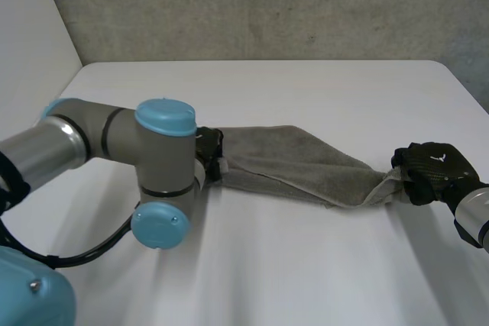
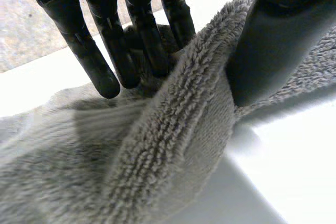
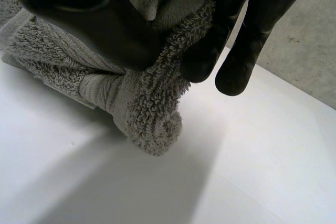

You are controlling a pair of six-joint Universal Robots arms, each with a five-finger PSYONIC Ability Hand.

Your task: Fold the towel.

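Note:
A grey towel (image 1: pixel 298 162) lies stretched in a bunched strip across the white table (image 1: pixel 306 272), between my two hands. My left hand (image 1: pixel 208 150) is at the towel's left end, partly hidden behind its own arm. In the left wrist view a raised fold of the towel (image 2: pixel 173 145) stands between the fingers (image 2: pixel 105 40) and the thumb (image 2: pixel 273 40), which close on it from both sides. My right hand (image 1: pixel 432 169) is shut on the towel's right end. In the right wrist view the thumb (image 3: pixel 94 19) and fingers pinch a gathered corner of the towel (image 3: pixel 147 114) just above the table.
My left arm (image 1: pixel 153 150) reaches across the table's left half, in front of the towel's left end. A grey wall (image 1: pixel 267 5) stands behind the table's far edge. Bare table surface lies in front of and behind the towel.

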